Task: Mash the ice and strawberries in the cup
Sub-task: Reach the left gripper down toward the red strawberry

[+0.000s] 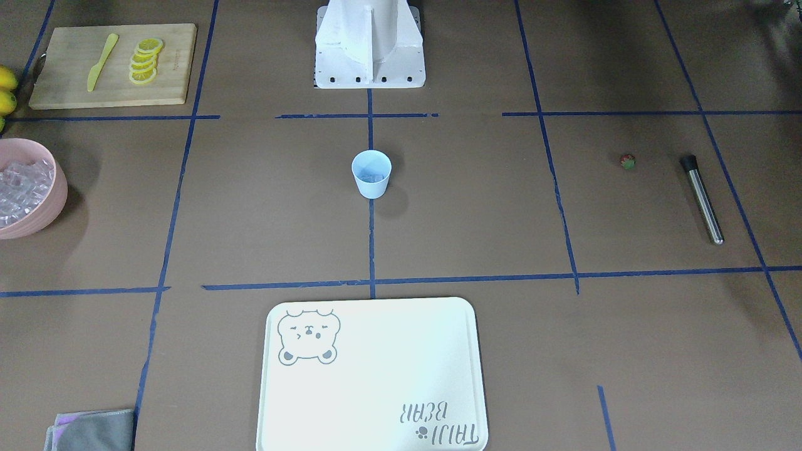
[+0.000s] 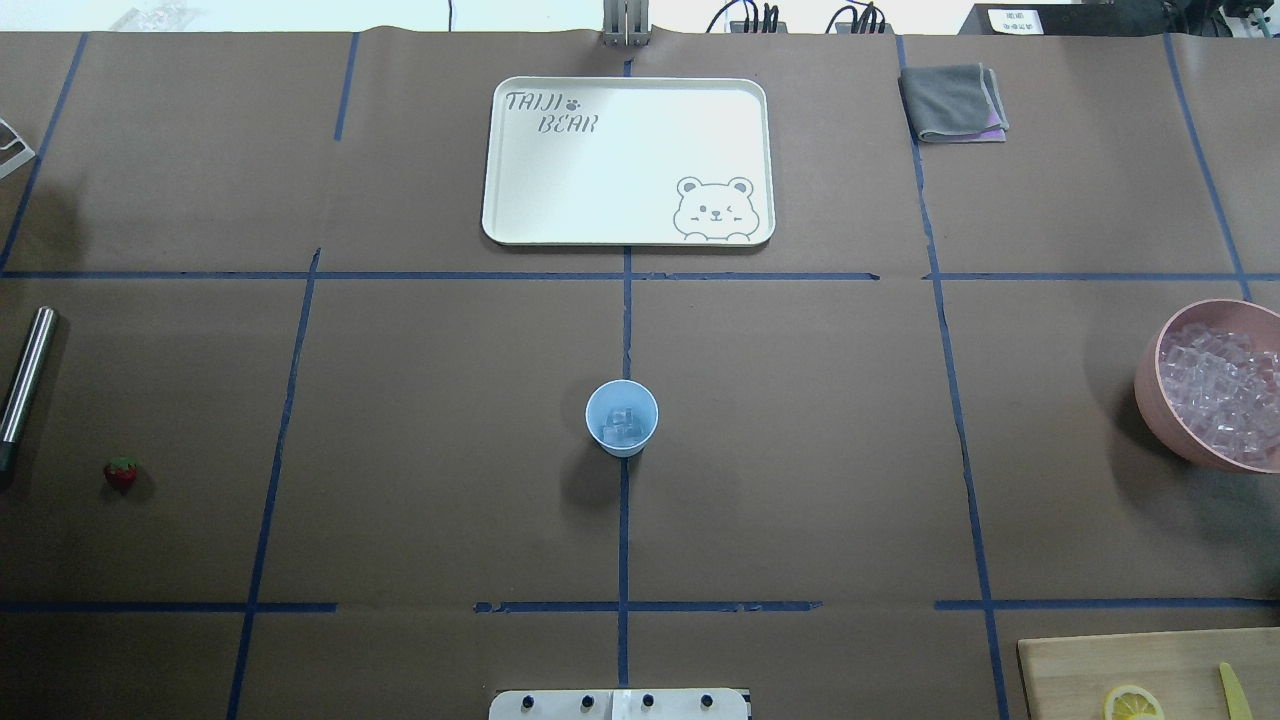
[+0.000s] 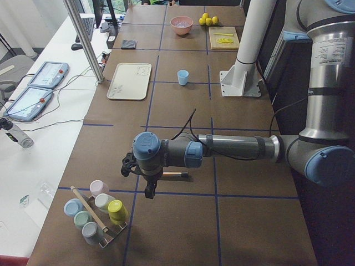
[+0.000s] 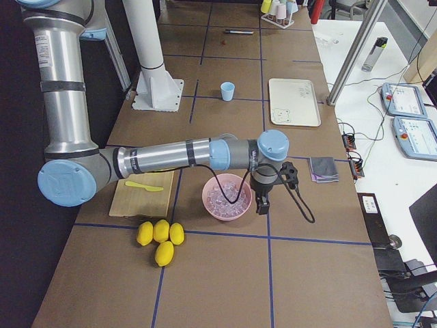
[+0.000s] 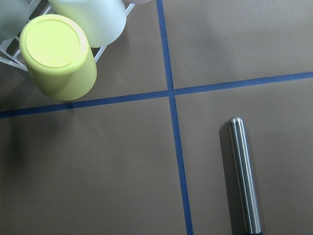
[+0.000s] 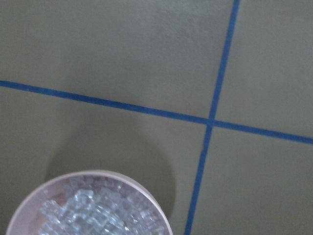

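The pale blue cup (image 2: 621,418) stands at the table's middle with a few ice cubes (image 2: 622,427) inside. More ice (image 2: 1225,385) fills the pink bowl (image 2: 1150,385) at the right edge. One strawberry (image 2: 121,473) lies on the table at the far left, near a steel muddler (image 2: 25,385). The left gripper (image 3: 148,191) hangs over the table just beside the muddler (image 3: 172,174). At the pink bowl's (image 4: 222,205) rim hangs the right gripper (image 4: 261,205). Both show only in side views, so I cannot tell if they are open or shut.
A white bear tray (image 2: 500,160) lies beyond the cup. A grey cloth (image 2: 952,102) sits at the far right. A wooden board (image 1: 75,94) carries lemon slices (image 1: 145,61) and a yellow knife (image 1: 101,61); whole lemons (image 4: 160,236) lie beside it. A rack of cups (image 3: 97,213) stands near the left gripper.
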